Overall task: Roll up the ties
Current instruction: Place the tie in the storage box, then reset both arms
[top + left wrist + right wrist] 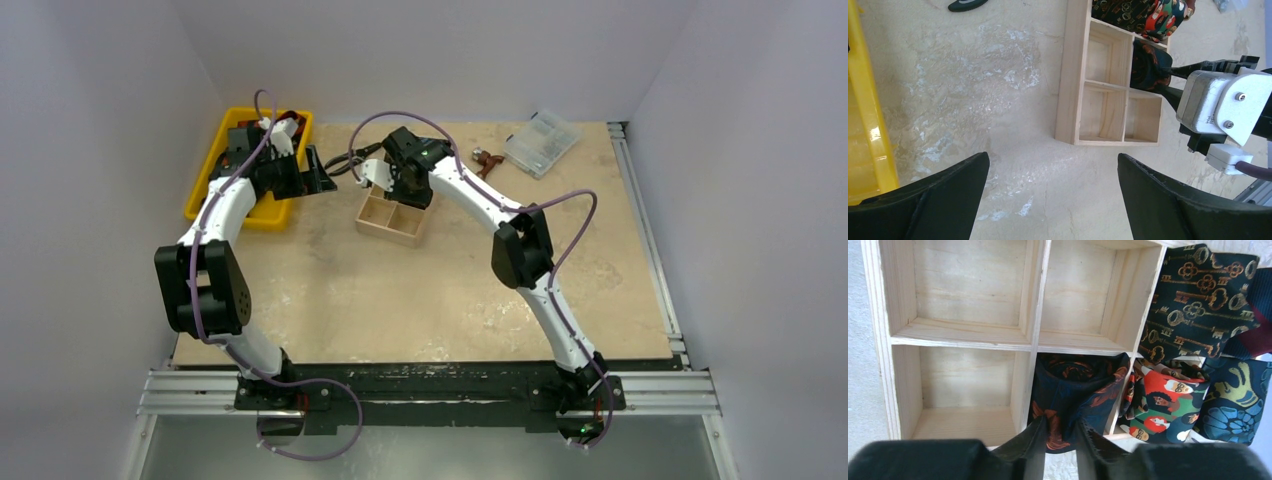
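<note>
From above, your left gripper (325, 178) hangs beside the yellow bin (205, 185), and your right gripper (400, 190) is over the wooden box (392, 225). On the left wrist view, the left fingers (933, 200) stand wide apart above the table (998, 125). On the right wrist view, the black-and-orange tie (1075, 385) sits in one compartment. The right fingers (1023, 450) flank its near edge, a slit apart. You cannot tell whether they are gripping it.
</note>
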Available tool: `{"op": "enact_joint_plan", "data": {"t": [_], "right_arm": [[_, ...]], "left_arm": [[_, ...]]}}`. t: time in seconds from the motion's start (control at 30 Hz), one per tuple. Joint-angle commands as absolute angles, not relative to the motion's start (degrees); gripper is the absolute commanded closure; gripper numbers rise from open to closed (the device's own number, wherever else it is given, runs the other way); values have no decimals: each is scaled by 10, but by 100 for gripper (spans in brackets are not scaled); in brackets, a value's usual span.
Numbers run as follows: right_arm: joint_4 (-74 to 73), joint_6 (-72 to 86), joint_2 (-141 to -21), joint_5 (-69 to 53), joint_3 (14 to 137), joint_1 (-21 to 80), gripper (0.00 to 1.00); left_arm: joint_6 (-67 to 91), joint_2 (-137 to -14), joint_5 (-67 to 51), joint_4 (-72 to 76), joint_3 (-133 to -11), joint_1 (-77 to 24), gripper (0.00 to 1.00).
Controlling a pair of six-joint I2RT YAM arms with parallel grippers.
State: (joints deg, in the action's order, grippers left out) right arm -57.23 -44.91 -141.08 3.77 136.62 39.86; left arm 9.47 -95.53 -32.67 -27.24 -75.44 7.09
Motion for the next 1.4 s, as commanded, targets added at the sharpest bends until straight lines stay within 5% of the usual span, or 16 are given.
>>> {"op": "enact_joint_plan", "data": {"t": [0.0,0.17,0.43,0.6,0.77,1.07,1.37], "right_arm": [[-539,-428,-1363,33,1370,405,68],[-511,-395,-1329,15,1369,405,49],[-453,-326,-1240,-34,1329,390,35],[-437,-233,-1179,-86,1285,320,25],[-438,-154,-1126,-144,1224,219,2],[-371,-118,-979,-149,941,102,2],[-358,-108,-928,-145,858,89,2]], "left_arm": [[99,-934,-347,-256,-768,74,0],[78,-928,-332,-253,-783,74,0],[16,-893,-319,-252,-773,61,0],[-78,-855,-276,-258,-740,-26,0],[-138,-868,-235,-301,-753,-112,0],[-184,-932,-139,-399,-748,-240,0],[-66,-1031,-106,-427,-762,-253,0]]}}
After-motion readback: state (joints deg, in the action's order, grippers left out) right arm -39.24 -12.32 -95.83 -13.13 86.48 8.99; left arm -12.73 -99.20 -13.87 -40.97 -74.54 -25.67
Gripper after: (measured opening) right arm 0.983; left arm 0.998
